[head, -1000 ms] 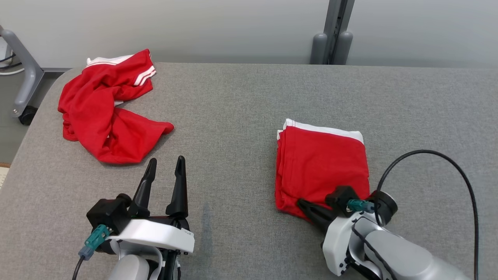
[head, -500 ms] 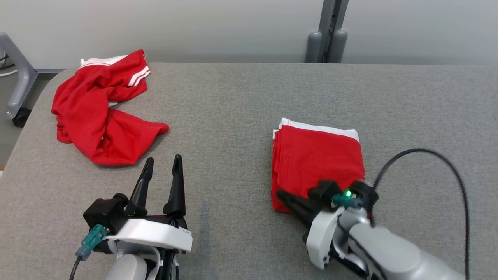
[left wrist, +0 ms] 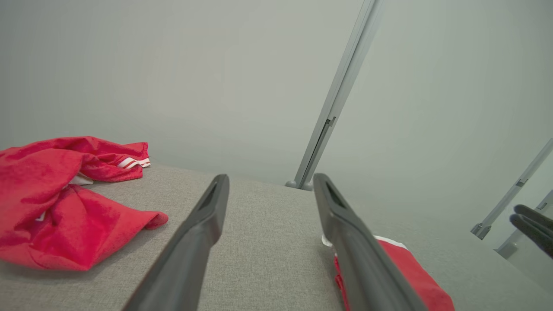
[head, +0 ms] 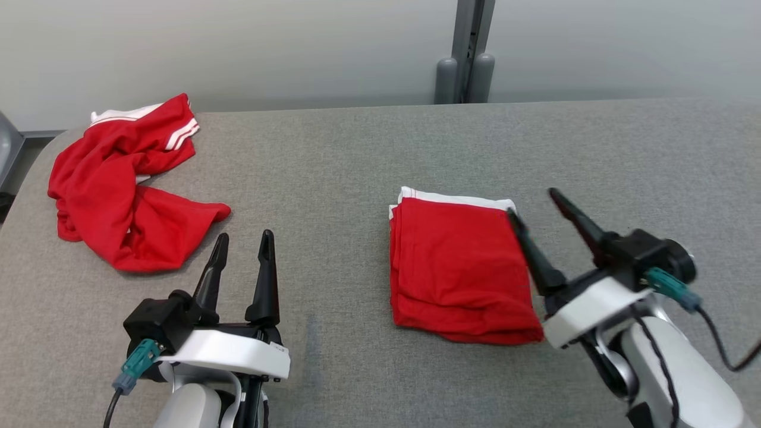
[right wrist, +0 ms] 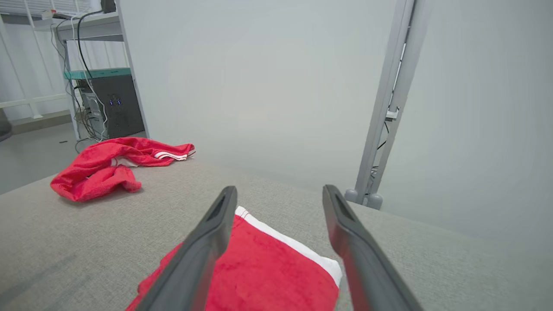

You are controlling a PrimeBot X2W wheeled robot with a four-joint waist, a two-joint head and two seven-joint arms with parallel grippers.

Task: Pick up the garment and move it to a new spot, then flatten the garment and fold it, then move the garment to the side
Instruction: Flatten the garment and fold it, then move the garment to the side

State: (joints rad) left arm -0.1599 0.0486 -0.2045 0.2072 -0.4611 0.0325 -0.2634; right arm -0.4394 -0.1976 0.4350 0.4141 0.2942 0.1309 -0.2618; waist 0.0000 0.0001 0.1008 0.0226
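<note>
The garment (head: 458, 267) is red with a white band, folded into a neat rectangle, and lies flat on the grey table (head: 357, 160) right of centre. My right gripper (head: 532, 203) hovers open along its right edge, fingers pointing away from me, holding nothing. In the right wrist view the right gripper (right wrist: 280, 188) has the folded garment (right wrist: 268, 268) below its left finger. My left gripper (head: 245, 235) stands open and empty at the lower left, apart from the cloth. In the left wrist view the left gripper (left wrist: 271, 177) is wide apart, with the folded garment (left wrist: 410, 276) at the lower right.
A second red garment (head: 119, 190) with white stripes lies crumpled at the table's far left corner, near the rounded edge. A grey post (head: 467, 53) rises behind the table's back edge against a pale wall. Off the table's left side stands a desk with a computer (right wrist: 108, 108).
My right gripper has opened and moved away from the folded garment's near corner, then lifted and swung to its right edge. The camera has turned, shifting the whole picture left. The left arm has stayed put.
</note>
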